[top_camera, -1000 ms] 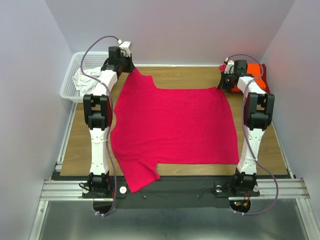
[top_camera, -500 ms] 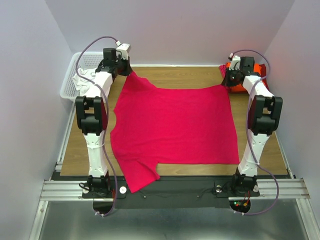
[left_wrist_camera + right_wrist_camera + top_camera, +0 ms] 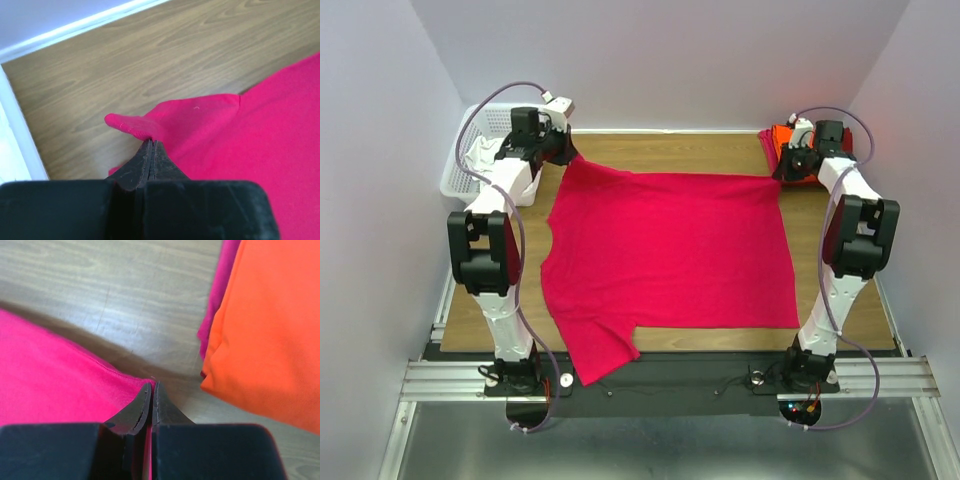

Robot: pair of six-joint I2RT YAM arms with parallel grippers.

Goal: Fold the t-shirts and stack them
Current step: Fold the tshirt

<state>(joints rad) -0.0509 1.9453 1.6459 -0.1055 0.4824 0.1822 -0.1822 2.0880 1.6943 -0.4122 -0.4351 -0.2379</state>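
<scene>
Pinkish-red t-shirt [image 3: 665, 255]: spread flat across the middle of the wooden table [image 3: 670, 150]; left gripper [image 3: 151, 143] clamped on its far-left corner; right gripper [image 3: 151, 386] clamped on its far-right corner; orange t-shirt [image 3: 265, 330], folded, far right, just beside that corner; white basket [image 3: 458, 170], far left.
</scene>
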